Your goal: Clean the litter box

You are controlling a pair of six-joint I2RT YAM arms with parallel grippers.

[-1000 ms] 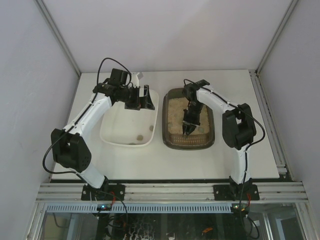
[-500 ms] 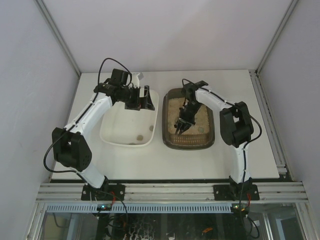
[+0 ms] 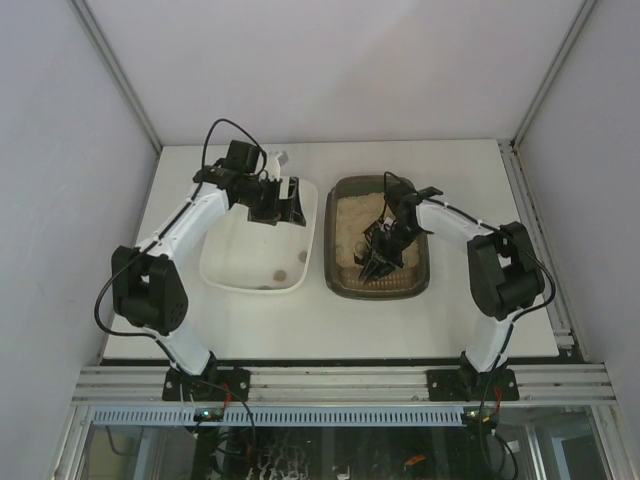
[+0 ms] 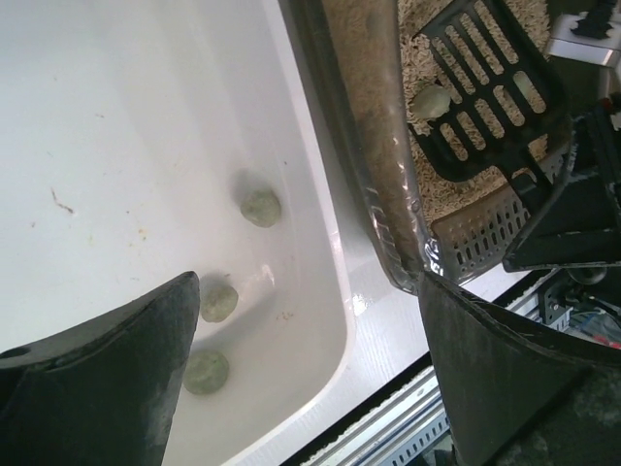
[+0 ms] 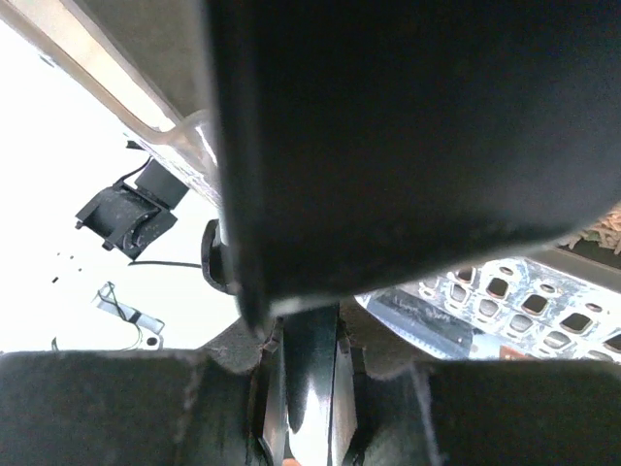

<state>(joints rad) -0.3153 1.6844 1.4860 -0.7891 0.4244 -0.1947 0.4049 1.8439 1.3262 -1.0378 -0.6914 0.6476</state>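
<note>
Toward the near edge of the desk, at the near end of the white tray [image 3: 240, 240], lie three greenish clumps [image 4: 260, 207], so part of the sifting looks done. Just beside it on the right, nearly touching along their long sides, sits the litter box [image 3: 329, 250], about midway between the desk's near and far edges and a little right of centre, its beige litter spread across the floor. At its near end the right gripper [image 3: 388, 238] has its fingers clamped on the handle of a black slotted scoop [image 4: 490, 92], which is tipped into the litter with one pale clump [image 4: 433, 100] resting on its blade. That clump has yet to be carried over to the white tray. Farther back, over the white tray's far right corner, the left gripper [image 3: 285, 200] hangs with fingers wide apart and nothing between them. Whether more clumps are buried in the litter cannot be told. A second pale patch behind the scoop's slots is unclear. The right wrist view is mostly blocked by a dark surface and washed out elsewhere, and the litter box's far end is cut off in the left wrist view.
</note>
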